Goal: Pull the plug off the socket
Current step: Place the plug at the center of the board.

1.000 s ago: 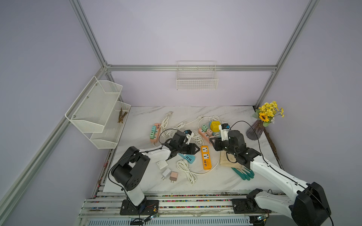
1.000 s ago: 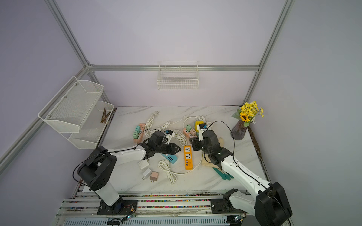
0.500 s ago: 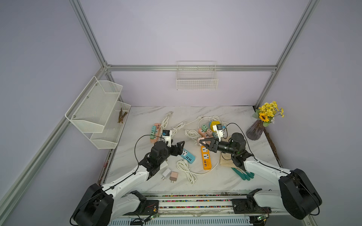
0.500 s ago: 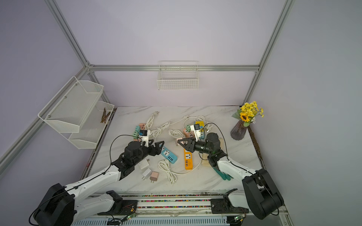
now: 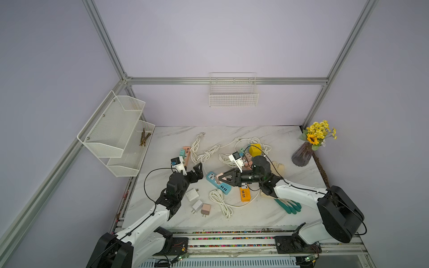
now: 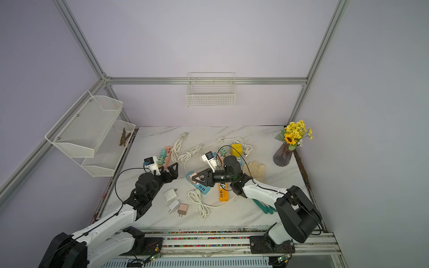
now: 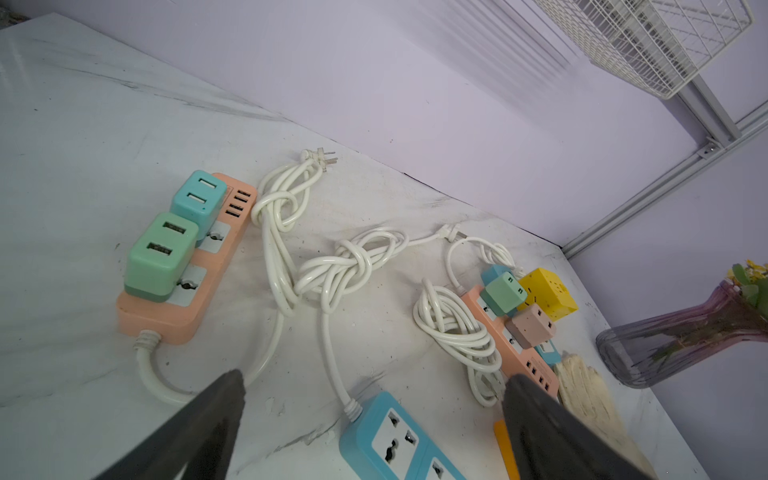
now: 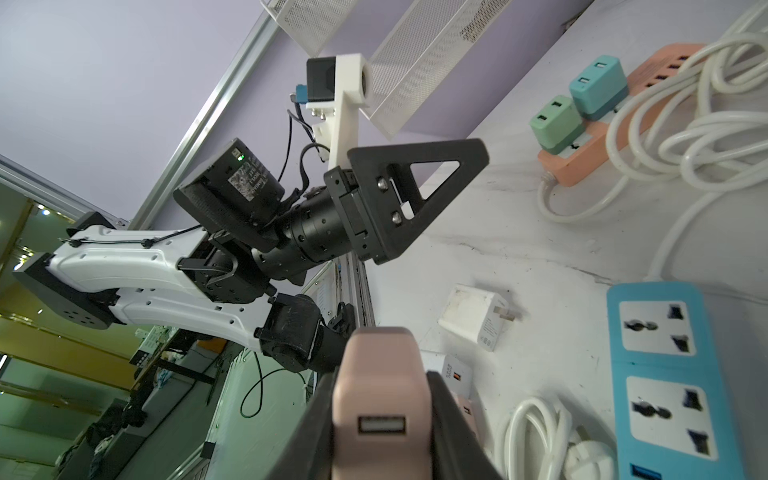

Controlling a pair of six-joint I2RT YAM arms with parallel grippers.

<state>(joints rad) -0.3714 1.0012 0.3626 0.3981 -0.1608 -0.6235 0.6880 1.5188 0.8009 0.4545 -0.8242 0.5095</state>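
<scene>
R claw (image 5: 221,178) clamped on pink plug (image 8: 380,374) by blue pwr strip (image 8: 665,374); L claw (image 7: 374,380) jaws wide apart.

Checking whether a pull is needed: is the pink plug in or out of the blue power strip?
Out. The right gripper is shut on the pink plug, held apart from the blue power strip, whose visible sockets are empty.

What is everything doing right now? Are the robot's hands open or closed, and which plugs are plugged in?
left hand: open, holding nothing.
right hand: shut on the pink plug.
pink plug: gripped, held clear of the sockets.
blue power strip: lying flat, the sockets that show are empty.
teal plug: plugged into the pink power strip.
green plug: plugged into the same strip.
white plug: lying loose, prongs bare.
</scene>
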